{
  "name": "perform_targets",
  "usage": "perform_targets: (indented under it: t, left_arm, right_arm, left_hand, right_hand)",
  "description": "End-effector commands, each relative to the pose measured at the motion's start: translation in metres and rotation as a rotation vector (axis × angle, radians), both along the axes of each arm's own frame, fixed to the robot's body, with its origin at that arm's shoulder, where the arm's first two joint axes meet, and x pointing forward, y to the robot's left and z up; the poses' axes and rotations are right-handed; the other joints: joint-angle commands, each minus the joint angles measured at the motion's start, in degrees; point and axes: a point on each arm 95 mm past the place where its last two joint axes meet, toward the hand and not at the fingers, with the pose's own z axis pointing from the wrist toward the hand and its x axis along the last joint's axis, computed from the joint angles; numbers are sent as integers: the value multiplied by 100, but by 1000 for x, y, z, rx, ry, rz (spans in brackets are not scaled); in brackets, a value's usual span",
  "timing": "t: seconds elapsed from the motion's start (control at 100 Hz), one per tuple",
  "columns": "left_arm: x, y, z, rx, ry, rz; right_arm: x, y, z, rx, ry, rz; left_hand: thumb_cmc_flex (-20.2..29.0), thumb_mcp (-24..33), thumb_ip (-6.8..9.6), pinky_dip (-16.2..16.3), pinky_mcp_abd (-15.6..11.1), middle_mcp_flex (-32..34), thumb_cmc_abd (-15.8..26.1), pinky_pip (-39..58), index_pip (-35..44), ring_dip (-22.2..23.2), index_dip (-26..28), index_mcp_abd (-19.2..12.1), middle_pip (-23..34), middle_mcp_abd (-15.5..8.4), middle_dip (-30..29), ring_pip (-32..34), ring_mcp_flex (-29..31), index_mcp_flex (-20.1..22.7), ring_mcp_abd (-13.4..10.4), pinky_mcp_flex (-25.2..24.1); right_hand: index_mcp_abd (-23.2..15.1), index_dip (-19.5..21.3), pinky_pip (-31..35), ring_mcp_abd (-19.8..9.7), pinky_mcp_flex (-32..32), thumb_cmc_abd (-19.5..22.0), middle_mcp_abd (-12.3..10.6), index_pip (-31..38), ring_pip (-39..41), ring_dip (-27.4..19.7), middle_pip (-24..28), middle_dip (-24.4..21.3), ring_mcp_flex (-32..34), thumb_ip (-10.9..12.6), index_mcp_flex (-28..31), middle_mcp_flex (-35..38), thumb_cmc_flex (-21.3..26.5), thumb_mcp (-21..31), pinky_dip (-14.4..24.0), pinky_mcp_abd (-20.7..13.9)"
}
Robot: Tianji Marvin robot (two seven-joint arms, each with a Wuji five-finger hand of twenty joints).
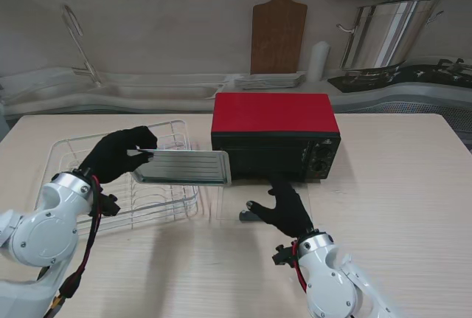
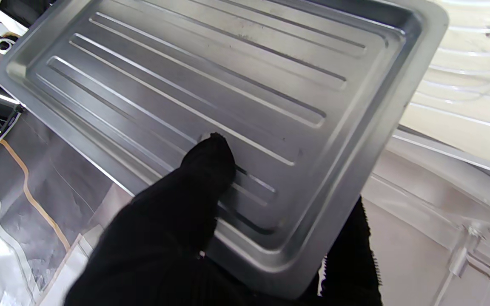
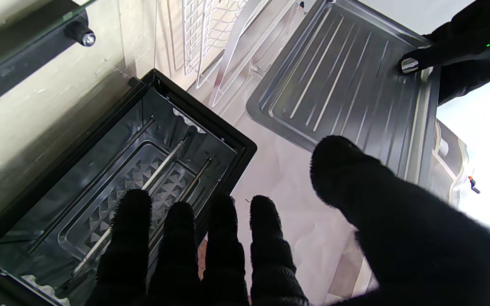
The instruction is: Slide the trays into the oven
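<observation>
A ribbed metal tray [image 1: 183,167] [image 2: 228,97] [image 3: 347,85] hangs level above the table, just left of the red oven [image 1: 274,133]. My left hand [image 1: 118,154] [image 2: 194,221] is shut on the tray's left edge, thumb on top. The oven's glass door [image 1: 265,204] lies folded down flat and the dark cavity [image 3: 143,170] shows its heating rods. My right hand [image 1: 284,211] [image 3: 236,238] hovers above the lowered door, fingers spread, holding nothing.
A wire dish rack [image 1: 81,156] stands under and left of the tray. Behind the table are a cutting board [image 1: 279,29], stacked plates [image 1: 269,80], a steel pot [image 1: 383,34] and a sink counter.
</observation>
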Motion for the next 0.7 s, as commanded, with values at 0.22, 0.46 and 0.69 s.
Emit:
perform_targets:
  t: [0.22, 0.46, 0.69]
  left_arm:
    - [1, -25, 1, -19, 53, -97]
    - [4, -37, 0, -42, 64, -147]
    - [5, -46, -1, -53, 82, -194]
  right_arm:
    - [-7, 10, -11, 97, 29, 34]
    - [-6, 20, -17, 219, 26, 22]
    - [-3, 28, -20, 337, 7, 8]
  left_hand:
    - [371, 856, 268, 160, 171, 606, 504, 374, 1040, 52, 576, -331, 829, 91, 308, 412, 297, 476, 158, 40]
    - [370, 870, 267, 166, 166, 600, 507, 370, 1055, 31, 547, -331, 820, 77, 311, 419, 297, 471, 149, 41]
    - [361, 881, 270, 171, 166, 608, 508, 371, 1062, 21, 526, -320, 818, 79, 313, 426, 301, 464, 150, 49]
  right_hand:
    - [-21, 104, -151, -137, -60, -211, 34, 156, -48, 22, 171, 54, 63, -233, -287, -251, 69, -395, 28, -221]
    - [-92, 167, -183, -208, 73, -580, 42, 352, 2, 40, 253, 81, 317, -329, 67, 172, 264, 54, 14, -413]
    - [-291, 306, -17, -172, 913, -902, -2, 505, 96, 82, 240, 119, 1152, -447, 623, 885, 662, 615, 82, -399]
